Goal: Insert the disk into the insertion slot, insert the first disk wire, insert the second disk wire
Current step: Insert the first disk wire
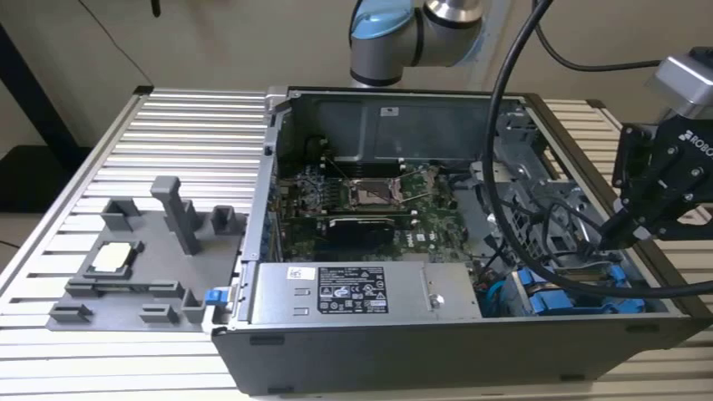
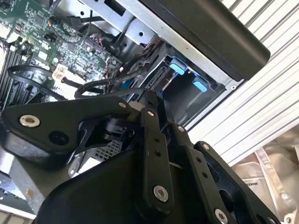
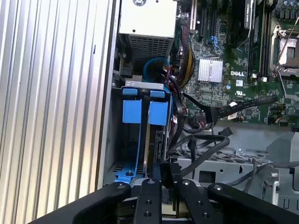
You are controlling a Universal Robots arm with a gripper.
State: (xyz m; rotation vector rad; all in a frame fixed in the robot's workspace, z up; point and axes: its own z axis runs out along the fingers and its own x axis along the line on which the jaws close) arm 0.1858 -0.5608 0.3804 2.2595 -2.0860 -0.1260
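Ribbed aluminium tabletop (image 1: 179, 117) is occupied by an open computer case (image 1: 446, 355); the disk (image 3: 158, 113) is seen seated in the insertion slot (image 3: 140, 85), with the gripper (image 3: 167, 173) clamped on a black connector (image 3: 167, 181) nearby.

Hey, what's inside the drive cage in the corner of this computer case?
Two blue carriers sit side by side inside the drive cage, with black cables bunched beside it. Its walls cover their bodies, so any drives are hidden.

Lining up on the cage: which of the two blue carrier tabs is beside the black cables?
The blue tab on the motherboard side, in the first wrist view: black cables run alongside it. The other blue tab sits by the case wall.
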